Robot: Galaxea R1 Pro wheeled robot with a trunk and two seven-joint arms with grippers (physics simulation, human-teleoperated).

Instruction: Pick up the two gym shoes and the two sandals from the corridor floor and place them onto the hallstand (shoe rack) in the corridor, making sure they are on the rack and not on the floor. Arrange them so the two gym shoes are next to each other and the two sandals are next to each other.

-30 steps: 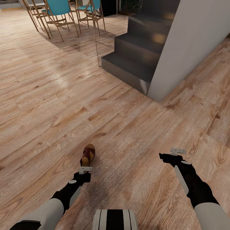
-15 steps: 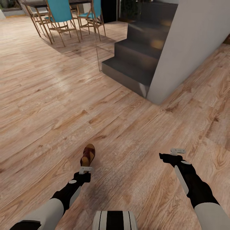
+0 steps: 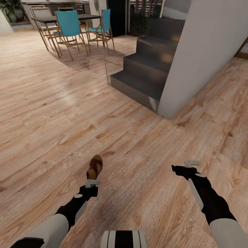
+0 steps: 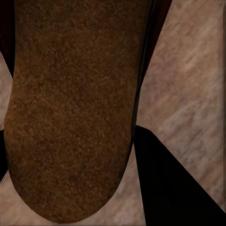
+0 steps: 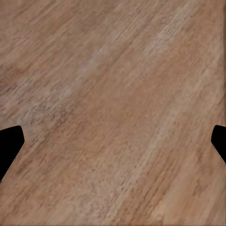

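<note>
A brown sandal (image 3: 94, 167) is carried out front, clenched in the left gripper (image 3: 92, 183) and kept off the floor (image 3: 137, 151) for transit (no rack in sight). The right gripper (image 3: 191, 163) is held low, jaws released — nothing between them.

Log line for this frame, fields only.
left gripper: shut on sandal | right gripper: open, empty | floor: wood planks | stairs ahead

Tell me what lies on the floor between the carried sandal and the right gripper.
Nothing: in the head view, only bare plank floor runs from the sandal held by the left gripper across to the right gripper.
</note>
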